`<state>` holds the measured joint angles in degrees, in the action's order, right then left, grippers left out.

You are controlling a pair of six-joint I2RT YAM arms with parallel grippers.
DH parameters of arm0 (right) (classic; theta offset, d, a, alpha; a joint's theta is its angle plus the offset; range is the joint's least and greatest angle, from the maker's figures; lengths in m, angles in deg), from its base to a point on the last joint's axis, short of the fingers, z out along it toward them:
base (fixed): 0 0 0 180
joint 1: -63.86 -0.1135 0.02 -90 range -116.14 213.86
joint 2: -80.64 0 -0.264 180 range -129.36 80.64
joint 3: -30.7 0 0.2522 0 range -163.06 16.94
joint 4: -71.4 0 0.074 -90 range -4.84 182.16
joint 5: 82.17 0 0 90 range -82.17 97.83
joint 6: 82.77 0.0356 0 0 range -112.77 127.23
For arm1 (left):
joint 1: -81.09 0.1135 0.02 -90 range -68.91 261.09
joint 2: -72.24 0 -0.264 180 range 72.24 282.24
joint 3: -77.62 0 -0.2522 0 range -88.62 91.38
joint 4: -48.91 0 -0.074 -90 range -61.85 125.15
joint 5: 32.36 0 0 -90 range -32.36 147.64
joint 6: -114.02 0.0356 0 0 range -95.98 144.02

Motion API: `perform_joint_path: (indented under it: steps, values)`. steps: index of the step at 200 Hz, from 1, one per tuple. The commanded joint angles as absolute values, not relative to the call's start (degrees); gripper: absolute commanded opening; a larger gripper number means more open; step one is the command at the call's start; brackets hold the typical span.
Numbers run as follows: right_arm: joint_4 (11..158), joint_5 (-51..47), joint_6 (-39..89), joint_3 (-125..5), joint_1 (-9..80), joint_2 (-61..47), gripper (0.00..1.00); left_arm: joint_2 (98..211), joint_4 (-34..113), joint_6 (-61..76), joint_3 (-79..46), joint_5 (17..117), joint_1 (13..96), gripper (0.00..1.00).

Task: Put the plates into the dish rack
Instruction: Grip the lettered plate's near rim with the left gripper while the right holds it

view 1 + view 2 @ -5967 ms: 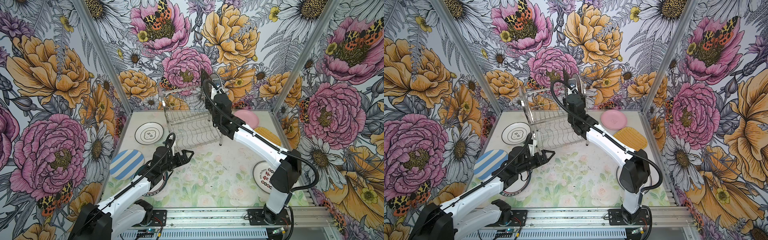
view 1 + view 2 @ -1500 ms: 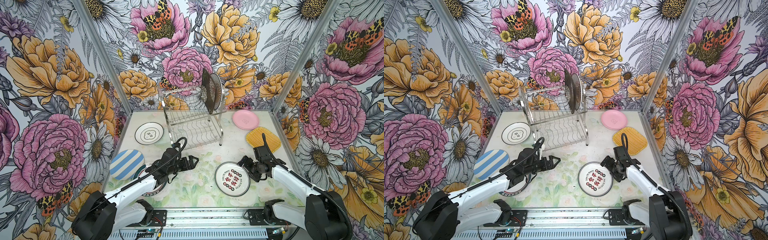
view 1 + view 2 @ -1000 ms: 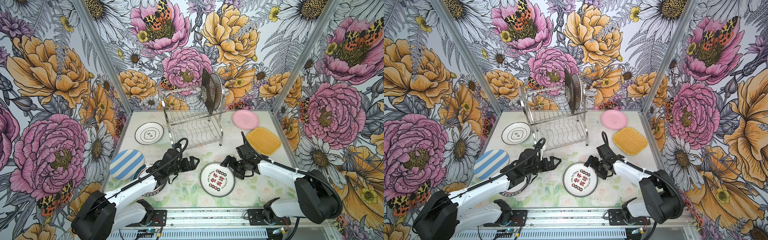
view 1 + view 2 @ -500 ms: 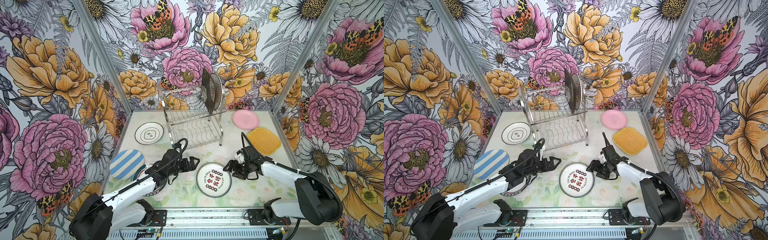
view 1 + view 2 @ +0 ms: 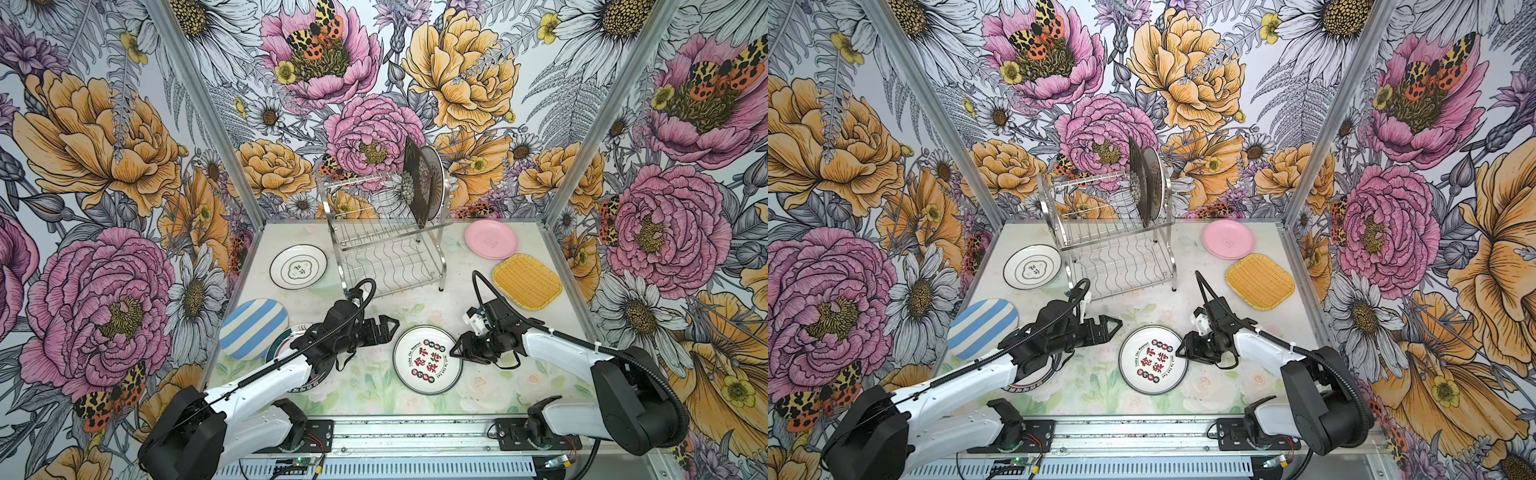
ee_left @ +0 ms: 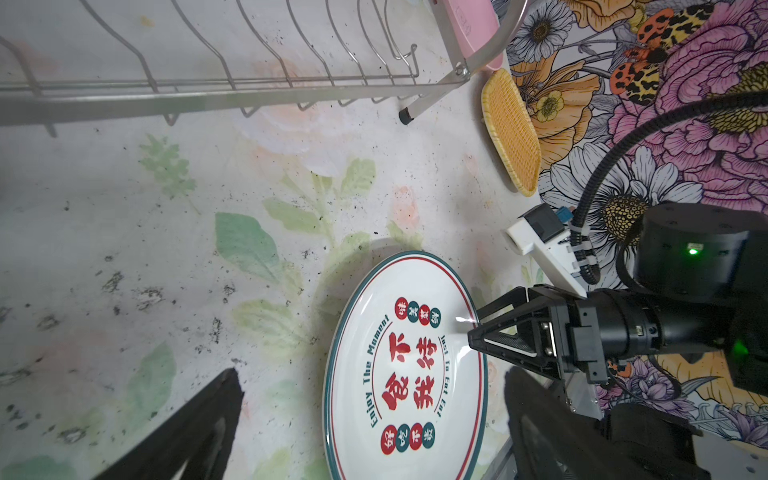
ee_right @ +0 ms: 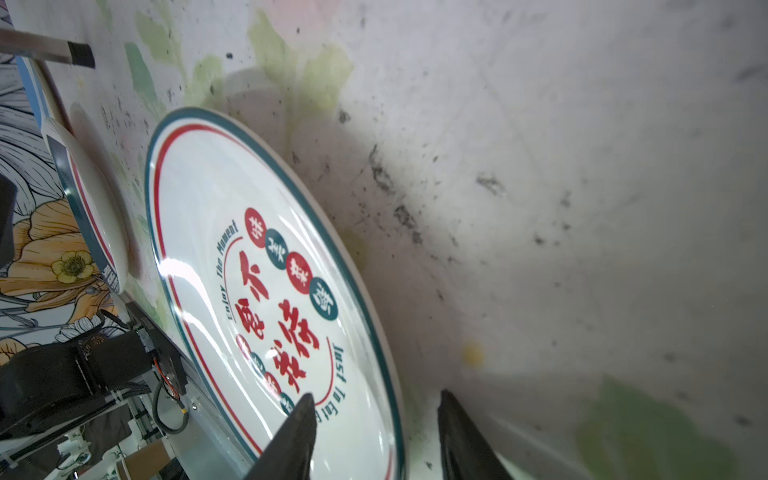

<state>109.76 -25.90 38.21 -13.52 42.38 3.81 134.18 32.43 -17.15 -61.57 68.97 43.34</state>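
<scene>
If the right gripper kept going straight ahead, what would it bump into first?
The white plate with red writing. The right gripper points at its rim, and the right wrist view shows that rim between the jaws, so it would probably touch right away.

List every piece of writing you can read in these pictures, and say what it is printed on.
"Enjoy The Moment": white plate with red characters, curved beside the centre.
"Just To Eat Eat": same plate, opposite side.
"食不我待": same plate, centre, large red.
Coloured dots on it: characters too small to trust.
Marks on the black-ringed plate, pink plate and plate under the left arm: unreadable.
</scene>
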Motion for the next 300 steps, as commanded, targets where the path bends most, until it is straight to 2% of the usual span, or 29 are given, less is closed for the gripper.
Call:
perform_joint_path:
  steps: [1, 54, 150, 300]
  values:
    - [108.4, -25.8, 36.3, -13.7, 41.2, 2.4, 0.44, 134.4, 34.8, -18.1, -63.2, 71.1, 42.9, 0.99]
    - [105.8, -26.5, 35.8, -12.8, 40.4, 0.6, 0.34, 135.1, 37.8, -21.0, -66.0, 74.4, 42.9, 0.99]
    - [103.4, -27.9, 35.0, -11.9, 40.3, -0.5, 0.0, 135.0, 40.3, -24.3, -69.3, 75.0, 42.7, 0.99]
    - [102.5, -36.0, 39.8, -18.2, 41.1, 9.4, 0.0, 130.0, 44.4, -25.2, -73.7, 80.0, 46.6, 0.97]
